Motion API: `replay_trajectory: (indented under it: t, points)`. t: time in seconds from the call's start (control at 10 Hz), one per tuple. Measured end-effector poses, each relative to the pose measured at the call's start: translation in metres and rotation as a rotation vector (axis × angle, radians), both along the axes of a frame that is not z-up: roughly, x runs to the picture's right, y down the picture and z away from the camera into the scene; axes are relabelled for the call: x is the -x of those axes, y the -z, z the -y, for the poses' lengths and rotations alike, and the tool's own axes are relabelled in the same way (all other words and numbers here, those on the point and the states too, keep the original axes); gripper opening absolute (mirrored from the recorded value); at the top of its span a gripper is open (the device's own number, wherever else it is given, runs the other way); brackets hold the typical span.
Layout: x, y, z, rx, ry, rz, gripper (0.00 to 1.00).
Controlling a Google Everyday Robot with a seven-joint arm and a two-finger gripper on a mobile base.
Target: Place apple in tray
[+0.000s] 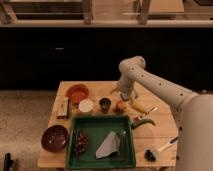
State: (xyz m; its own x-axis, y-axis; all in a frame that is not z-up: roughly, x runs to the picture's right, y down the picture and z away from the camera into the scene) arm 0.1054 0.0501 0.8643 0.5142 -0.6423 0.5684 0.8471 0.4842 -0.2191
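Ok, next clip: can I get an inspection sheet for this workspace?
Surface: wooden table, crowded.
Job's things: apple on the table, outside the green tray, near its far rim.
Clutter: in the tray, dark cluster and pale folded piece; on the table, red-orange bowl, dark-red bowl, white cup, dark cup, yellow corn-like item, green pod, brush.
Grippers: pincer close above the apple; contact cannot be told.
Cables: nothing seen.
Surroundings: dark cabinets behind, speckled floor.
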Motion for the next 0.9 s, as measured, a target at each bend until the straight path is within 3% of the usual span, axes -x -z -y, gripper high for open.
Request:
replay_trajectory:
  t: [0.4, 0.9]
  points:
    - [0.003, -0.011, -0.019, 0.026, -0.063, -0.041, 0.80]
    - [-0.007, -0.036, -0.039, 0.039, -0.076, -0.062, 0.80]
